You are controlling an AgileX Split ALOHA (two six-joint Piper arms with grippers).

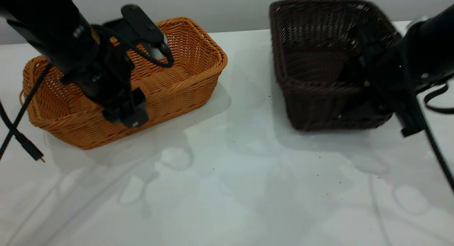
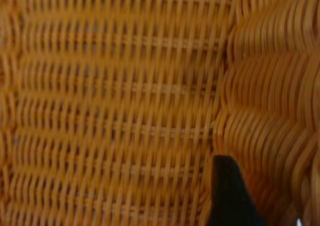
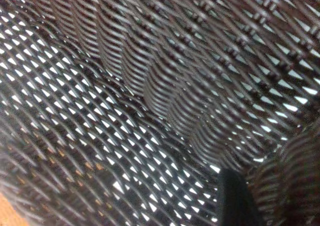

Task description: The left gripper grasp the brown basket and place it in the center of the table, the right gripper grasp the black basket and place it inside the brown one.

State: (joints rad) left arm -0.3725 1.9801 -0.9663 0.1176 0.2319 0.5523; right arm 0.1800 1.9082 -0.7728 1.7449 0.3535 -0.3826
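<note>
One brown basket sits on the table (image 1: 227, 189) at left; one black basket (image 1: 312, 61) at right is being lifted, tilted. The left gripper (image 1: 124, 111) is closing on the brown basket's near wall; the right gripper (image 1: 369, 97) clamps the black basket's wall.

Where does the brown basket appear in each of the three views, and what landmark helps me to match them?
Exterior view: the brown basket sits on the table at the left, under the left gripper.
Left wrist view: its orange weave fills the picture.
Right wrist view: not identifiable; the black basket fills the picture.
Shared landmark: the basket's corner, beside a black finger.
</note>
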